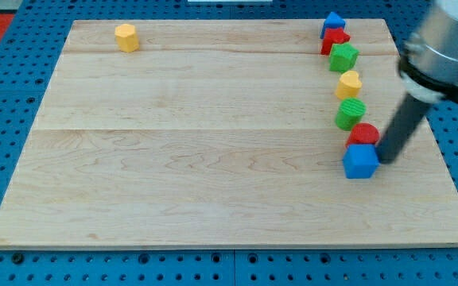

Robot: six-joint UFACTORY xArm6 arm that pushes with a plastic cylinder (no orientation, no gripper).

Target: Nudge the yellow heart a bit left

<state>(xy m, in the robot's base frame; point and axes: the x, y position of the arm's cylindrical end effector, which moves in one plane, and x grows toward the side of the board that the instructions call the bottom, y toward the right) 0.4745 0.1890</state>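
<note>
Heart (350, 82), yellow, sits in a crooked column of blocks near the bench's (213, 183) right edge in view, green star (343, 56) just above it, green cylinder (351, 114) just below, both close or touching. My tip (384, 160) is well below the heart, down-right of it, touching or nearly touching the blue cube (360, 161), beside the red cylinder (364, 134). The tool is a bare rod: nothing to spread or pinch, it holds nothing.

To do the step well, I judge: travel up the clear strip right of the column, stop level with the heart, then push short and straight leftward through its middle. Off-centre contact would likely spin it or drag a green neighbour.

Count: yellow two (heart, hexagon (126, 37) far up-left of the heart), green two, red two (second (334, 40) above the star), blue two (second (333, 23) topmost). Eight blocks.
</note>
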